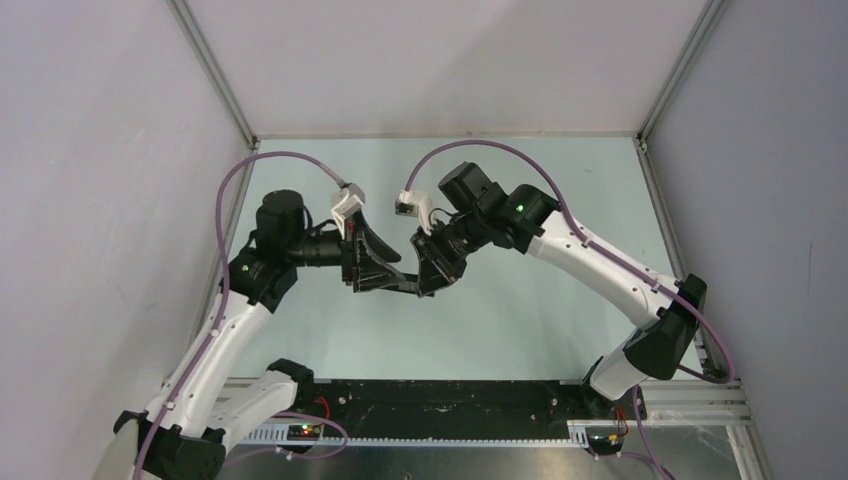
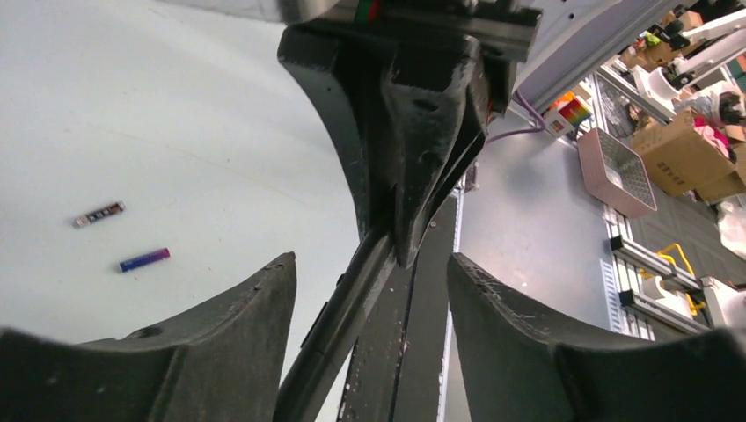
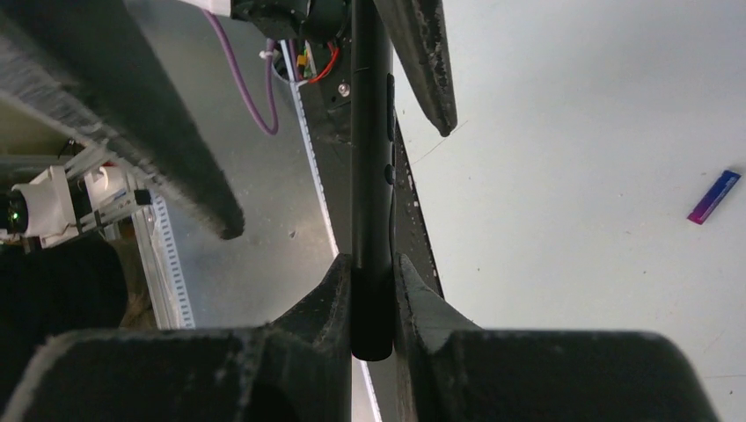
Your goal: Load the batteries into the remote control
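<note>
The remote control [image 1: 408, 288] is a slim black bar held in the air between the two arms. My right gripper [image 3: 372, 264] is shut on one end of it [image 3: 370, 176]. My left gripper [image 2: 369, 264] is open, and its fingers [image 2: 255, 308] straddle the remote's other end [image 2: 339, 325] with a gap on each side. In the top view the left gripper [image 1: 385, 283] and right gripper [image 1: 432, 280] nearly meet. Two batteries lie apart on the table: a dark one with a pale end [image 2: 98, 214] and a blue-purple one [image 2: 145, 259], also in the right wrist view [image 3: 713, 197].
Both arms hang over the pale table [image 1: 520, 330], which is closed in by grey walls at the left, right and back. A black base rail [image 1: 450, 410] runs along the near edge. Purple cables [image 1: 290, 157] loop above both wrists.
</note>
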Tool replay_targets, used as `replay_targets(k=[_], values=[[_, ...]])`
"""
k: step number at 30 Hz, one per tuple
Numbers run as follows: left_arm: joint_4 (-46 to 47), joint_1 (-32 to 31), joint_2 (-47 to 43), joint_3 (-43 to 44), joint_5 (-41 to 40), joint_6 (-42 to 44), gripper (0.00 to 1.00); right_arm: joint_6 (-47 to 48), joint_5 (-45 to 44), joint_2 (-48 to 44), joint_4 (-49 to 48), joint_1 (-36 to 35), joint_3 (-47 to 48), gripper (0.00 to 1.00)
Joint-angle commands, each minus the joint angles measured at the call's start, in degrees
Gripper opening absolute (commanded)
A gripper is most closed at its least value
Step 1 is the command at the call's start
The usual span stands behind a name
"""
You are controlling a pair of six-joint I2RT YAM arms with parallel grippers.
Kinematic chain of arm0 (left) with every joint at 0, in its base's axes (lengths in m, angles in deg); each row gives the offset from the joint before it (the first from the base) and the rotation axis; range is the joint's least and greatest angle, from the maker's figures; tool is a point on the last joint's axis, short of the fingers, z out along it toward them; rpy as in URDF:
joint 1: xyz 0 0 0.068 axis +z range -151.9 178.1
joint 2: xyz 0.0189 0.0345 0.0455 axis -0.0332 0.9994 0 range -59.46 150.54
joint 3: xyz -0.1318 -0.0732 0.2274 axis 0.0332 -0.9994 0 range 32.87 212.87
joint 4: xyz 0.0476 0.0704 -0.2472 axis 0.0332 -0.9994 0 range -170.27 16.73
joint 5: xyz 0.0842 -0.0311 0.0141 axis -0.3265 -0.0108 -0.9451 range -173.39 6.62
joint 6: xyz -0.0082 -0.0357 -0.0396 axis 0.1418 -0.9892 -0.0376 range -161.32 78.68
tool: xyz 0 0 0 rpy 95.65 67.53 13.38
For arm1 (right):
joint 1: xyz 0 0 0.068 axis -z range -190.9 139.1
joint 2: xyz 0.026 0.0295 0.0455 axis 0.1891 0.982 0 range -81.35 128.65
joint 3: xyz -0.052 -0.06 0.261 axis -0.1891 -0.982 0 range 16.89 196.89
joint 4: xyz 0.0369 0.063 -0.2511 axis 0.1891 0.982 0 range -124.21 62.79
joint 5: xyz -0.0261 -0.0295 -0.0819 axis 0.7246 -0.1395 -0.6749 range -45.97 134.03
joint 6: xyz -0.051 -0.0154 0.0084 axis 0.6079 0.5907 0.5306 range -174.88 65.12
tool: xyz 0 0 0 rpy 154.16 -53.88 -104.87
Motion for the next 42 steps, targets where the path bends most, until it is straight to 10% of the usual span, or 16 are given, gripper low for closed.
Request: replay_targets(k=[1,14,21,34,35,39,42], values=[[0.4,-0.3,-1.0,-1.0,3.6,1.9,0.63,2.8,3.6,-0.4,2.5,-0.3,2.3,0.00],[0.1,-2.3,0.4,-5.4,9.9,3.3,0.70,6.6,7.5,-0.3,6.1,-0.4,5.0,0.00],[-0.5,-3.1,1.0,-5.2,9.1,3.6,0.31,8.2,8.8,-0.1,8.1,-0.4,6.1,0.00],[-1.4,-4.8,0.6,-4.2,7.9,4.7,0.00,7.4,8.9,1.9,8.6,0.1,9.2,0.00],[-1.5,-4.8,0.1,-3.9,7.6,4.8,0.00,7.1,8.8,1.6,8.4,0.2,9.0,0.03],[-1.6,-4.8,-1.7,-2.4,4.1,4.8,0.00,4.8,6.7,-1.1,5.1,2.0,6.4,0.70],[-1.5,-4.8,-2.8,-1.5,0.1,4.0,0.00,4.2,5.2,-5.2,0.8,2.8,2.5,0.91]])
